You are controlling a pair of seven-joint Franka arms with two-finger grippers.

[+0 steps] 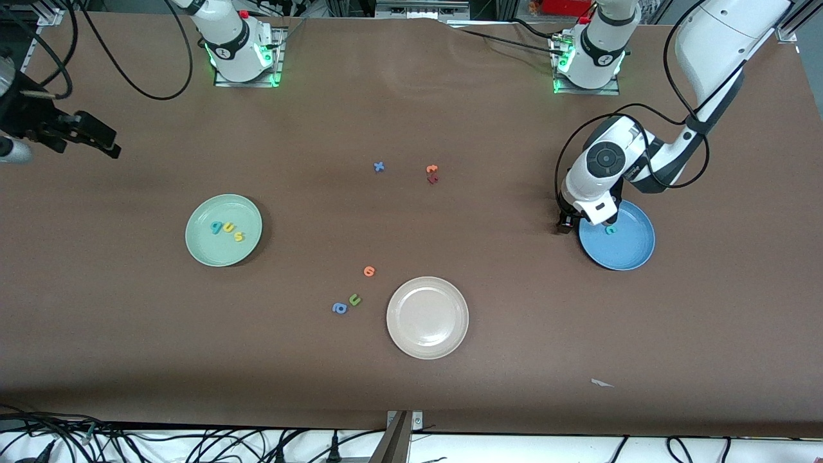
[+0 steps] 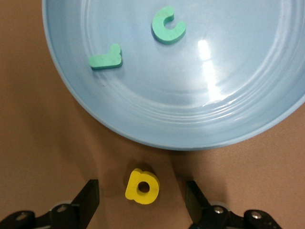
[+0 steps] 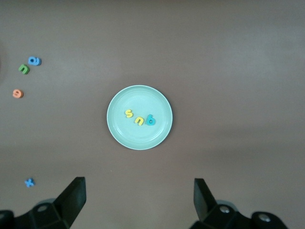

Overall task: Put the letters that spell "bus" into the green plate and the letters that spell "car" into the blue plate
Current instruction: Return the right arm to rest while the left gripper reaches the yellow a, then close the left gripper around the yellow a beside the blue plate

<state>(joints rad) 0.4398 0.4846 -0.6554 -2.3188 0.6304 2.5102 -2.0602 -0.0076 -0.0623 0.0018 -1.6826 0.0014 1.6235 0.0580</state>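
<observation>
The yellow "a" lies flat on the table, just outside the rim of the blue plate, at the edge turned toward the right arm's end of the table; rim and letter look close but not touching. In the left wrist view the letter sits between the two fingers of the left gripper, roughly centred, with a clear gap to each finger. The letter is compact, so no long axis is worth aligning to; its hole faces up. The plate lies straight ahead of the gripper past the letter, so the carry is judged to be short: lift, a small shift over the rim, drop.

Inside the blue plate the teal "c" and the teal "r" are seen, apart from each other. Only the "a" is left for "car".

The left gripper is low over the table at the plate's edge, jaws parted around the letter and not yet pinching it; nothing is held. In the front view the letter itself is hidden by the left wrist.

The green plate holds the teal looped letter, the yellow "u" and the yellow "s" in a row, so "bus" is judged done.

The right gripper waits high above the green plate, jaws wide apart, empty.

Risk: the letter is small and thin, so it may be pushed or tipped on closing, and a finger may catch the plate rim.
</observation>
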